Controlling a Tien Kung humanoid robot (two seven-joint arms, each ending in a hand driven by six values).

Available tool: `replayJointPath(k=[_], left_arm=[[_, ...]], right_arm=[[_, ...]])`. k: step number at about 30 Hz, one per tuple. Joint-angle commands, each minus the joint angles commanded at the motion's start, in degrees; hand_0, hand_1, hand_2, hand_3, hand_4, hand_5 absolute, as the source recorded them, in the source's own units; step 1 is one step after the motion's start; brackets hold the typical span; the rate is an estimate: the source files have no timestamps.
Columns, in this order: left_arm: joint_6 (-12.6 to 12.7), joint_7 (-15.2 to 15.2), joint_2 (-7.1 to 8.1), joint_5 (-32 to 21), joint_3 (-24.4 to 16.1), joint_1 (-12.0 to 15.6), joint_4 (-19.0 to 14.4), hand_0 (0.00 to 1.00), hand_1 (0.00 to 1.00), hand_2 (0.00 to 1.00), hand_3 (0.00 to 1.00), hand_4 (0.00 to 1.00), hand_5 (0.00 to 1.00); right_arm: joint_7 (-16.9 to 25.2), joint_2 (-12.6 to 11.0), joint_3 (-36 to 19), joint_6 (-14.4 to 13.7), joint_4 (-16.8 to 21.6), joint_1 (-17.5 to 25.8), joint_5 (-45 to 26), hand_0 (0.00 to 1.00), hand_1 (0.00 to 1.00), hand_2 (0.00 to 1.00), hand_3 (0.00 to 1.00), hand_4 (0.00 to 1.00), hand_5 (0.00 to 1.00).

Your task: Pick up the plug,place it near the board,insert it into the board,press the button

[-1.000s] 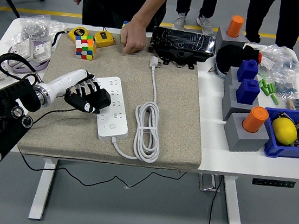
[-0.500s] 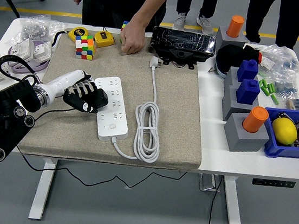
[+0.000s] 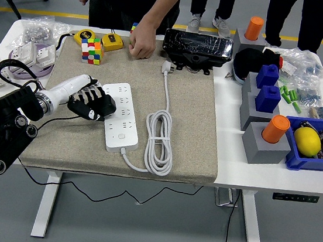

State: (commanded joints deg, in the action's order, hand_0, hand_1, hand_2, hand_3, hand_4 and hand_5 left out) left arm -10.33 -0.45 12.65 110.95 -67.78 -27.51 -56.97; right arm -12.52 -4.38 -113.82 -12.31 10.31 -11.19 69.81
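Observation:
A white power strip [image 3: 121, 116] lies lengthwise on the beige mat [image 3: 190, 130]. Its white cable is coiled [image 3: 160, 135] to its right and runs up to the white plug [image 3: 167, 68], which lies loose near the mat's far edge. My left hand [image 3: 93, 104] comes in from the left and rests at the strip's left edge, black fingers curled loosely, holding nothing. A person's hand [image 3: 143, 42] rests as a fist on the mat's far edge, left of the plug. My right hand is out of view.
A Rubik's cube [image 3: 91, 49] and yellow tape measures [image 3: 112, 41] sit at the mat's far left. A black device [image 3: 197, 47] lies behind the plug. Grey blocks with blue and orange pieces [image 3: 269, 110] and a blue bin with a lemon [image 3: 307, 141] stand on the right.
My left hand has drawn back slightly to the left. The person's hand shifted slightly. The plug and cable have not moved.

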Motion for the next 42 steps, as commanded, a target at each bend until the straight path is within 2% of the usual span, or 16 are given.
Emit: replayJointPath(k=[19,21,31,42], left_arm=[[0.39,-0.12,-0.09,0.39,0.45,0.08,0.28,0.323,0.477,0.386,0.548,0.696,0.002],[0.87,-0.34,-0.09,0.35,0.53,0.12,0.32,0.323,0.471,0.383,0.543,0.733,0.002],[2.11,-0.69,0.09,1.25,0.88,0.08,-0.12,0.326,0.464,0.373,0.534,0.749,0.002],[1.67,-0.68,0.3,1.77,1.4,-0.04,0.06,0.326,0.467,0.378,0.537,0.755,0.002]], right_arm=[[-0.13,-0.05,0.02,-0.03,0.0,-0.06,-0.01,0.785,0.695,0.711,0.755,0.998,0.998],[-0.17,-0.08,0.01,-0.05,0.0,-0.05,0.0,0.785,0.695,0.71,0.756,0.998,0.998],[-0.1,-0.01,0.03,-0.11,0.0,-0.02,-0.03,0.784,0.695,0.71,0.755,0.998,0.998],[-0.12,-0.09,0.17,-0.07,0.0,-0.17,-0.25,0.783,0.695,0.711,0.756,0.998,0.998]])
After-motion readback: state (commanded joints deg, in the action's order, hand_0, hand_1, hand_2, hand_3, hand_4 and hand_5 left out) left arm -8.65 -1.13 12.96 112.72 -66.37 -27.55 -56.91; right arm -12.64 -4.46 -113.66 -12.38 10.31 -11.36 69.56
